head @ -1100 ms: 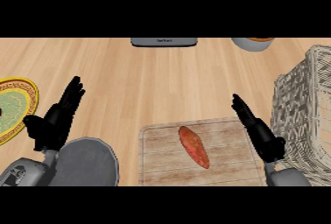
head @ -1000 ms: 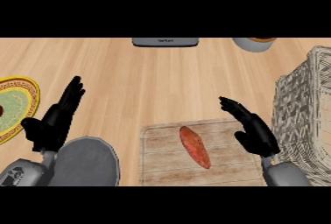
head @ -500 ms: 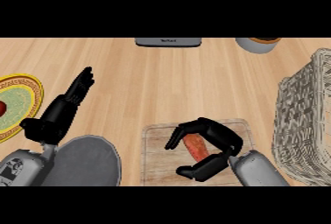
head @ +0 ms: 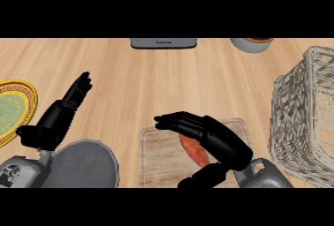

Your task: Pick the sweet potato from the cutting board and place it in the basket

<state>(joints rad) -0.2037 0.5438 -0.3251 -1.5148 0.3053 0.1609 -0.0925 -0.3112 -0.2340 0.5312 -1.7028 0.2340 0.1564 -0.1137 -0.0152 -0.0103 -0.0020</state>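
Note:
An orange-red sweet potato (head: 194, 149) lies on the pale wooden cutting board (head: 158, 154) near the counter's front edge. My right hand (head: 218, 140) is over the board, fingers curled above the sweet potato's far end and thumb (head: 201, 176) below its near end, hiding much of it. The fingers arch around it without closing; I cannot tell whether they touch it. A grey wicker basket (head: 301, 110) stands at the right edge, beside the board. My left hand (head: 62, 114) rests open at the left, fingers straight and pointing away.
A grey round plate (head: 88, 165) sits at the front left, by my left forearm. A yellow-rimmed green plate (head: 12, 108) lies at the left edge. A grey appliance (head: 163, 43) and a cup (head: 252, 44) stand at the back edge.
My right hand swung from beside the basket leftward over the cutting board and curled around the sweet potato. The left hand shifted slightly and stays open.

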